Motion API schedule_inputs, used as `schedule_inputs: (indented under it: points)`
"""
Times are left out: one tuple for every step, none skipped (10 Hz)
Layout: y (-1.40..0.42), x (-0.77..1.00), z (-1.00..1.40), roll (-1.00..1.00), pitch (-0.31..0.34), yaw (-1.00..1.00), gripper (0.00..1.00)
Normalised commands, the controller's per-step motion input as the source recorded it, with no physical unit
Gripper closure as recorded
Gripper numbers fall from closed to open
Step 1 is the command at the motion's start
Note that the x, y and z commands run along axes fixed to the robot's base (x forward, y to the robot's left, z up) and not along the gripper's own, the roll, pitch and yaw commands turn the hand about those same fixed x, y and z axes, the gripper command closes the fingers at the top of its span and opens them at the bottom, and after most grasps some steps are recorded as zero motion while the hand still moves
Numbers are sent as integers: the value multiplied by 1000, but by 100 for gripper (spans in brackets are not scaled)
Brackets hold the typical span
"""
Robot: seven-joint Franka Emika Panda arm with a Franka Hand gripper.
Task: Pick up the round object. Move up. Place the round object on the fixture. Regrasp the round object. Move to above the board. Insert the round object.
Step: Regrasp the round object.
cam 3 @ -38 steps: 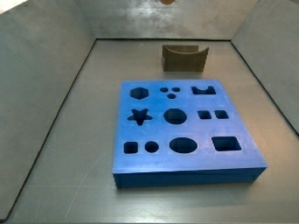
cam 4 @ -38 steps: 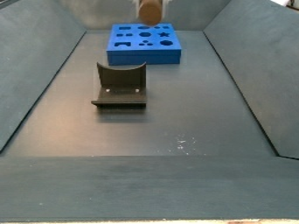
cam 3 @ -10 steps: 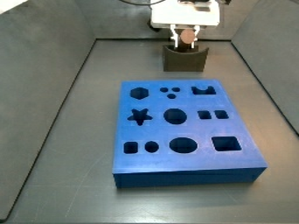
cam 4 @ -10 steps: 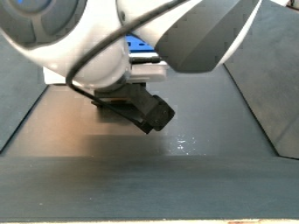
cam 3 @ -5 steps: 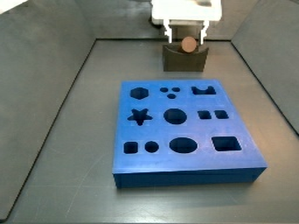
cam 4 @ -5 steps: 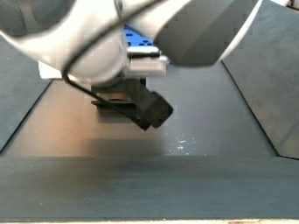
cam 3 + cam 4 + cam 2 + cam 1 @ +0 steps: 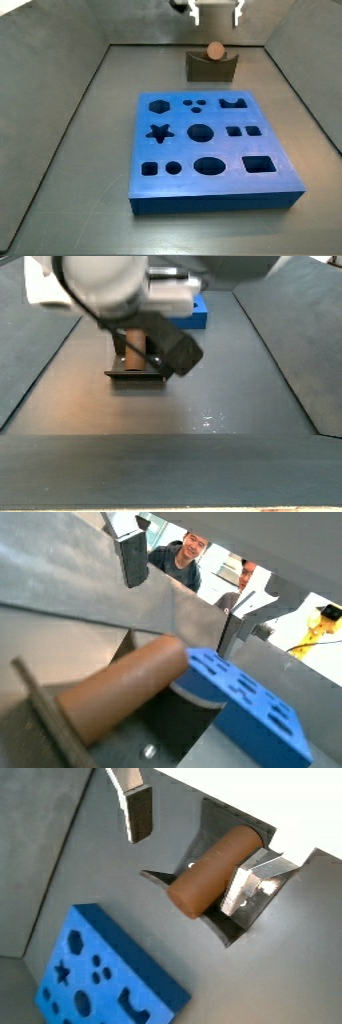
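Observation:
The round object (image 7: 214,49), a short orange-brown peg, lies on its side in the notch of the fixture (image 7: 211,70) at the far end of the floor. My gripper (image 7: 217,12) hangs open above it, not touching. In both wrist views the peg (image 7: 214,868) (image 7: 120,687) rests free in the fixture (image 7: 230,928), with one finger (image 7: 138,813) and the other finger (image 7: 254,886) standing wide on either side. The blue board (image 7: 214,150) with its dark cut-outs lies nearer, apart from the fixture.
Sloped grey walls (image 7: 60,100) enclose the floor on both sides. In a side view my arm (image 7: 134,286) covers much of the fixture (image 7: 138,368) and of the board (image 7: 201,311); the peg (image 7: 134,338) shows partly.
My gripper has opened and let go of the peg, then risen away from the fixture. The peg stays in the notch.

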Motion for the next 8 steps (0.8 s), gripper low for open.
schedule_inputs:
  points:
    - [3, -31, 379, 78, 135, 41, 0]
    - [-1000, -85, 774, 1000, 78, 20, 0]
    - [-1000, -81, 726, 1000, 78, 19, 0]
    - [-1000, -108, 669, 1000, 67, 18, 0]
    - [-923, -121, 532, 1000, 60, 18, 0]
    - [-719, -94, 252, 1000, 55, 17, 0]
    - [-612, -69, 135, 1000, 53, 17, 0]
    - [-371, -36, 58, 1000, 53, 16, 0]
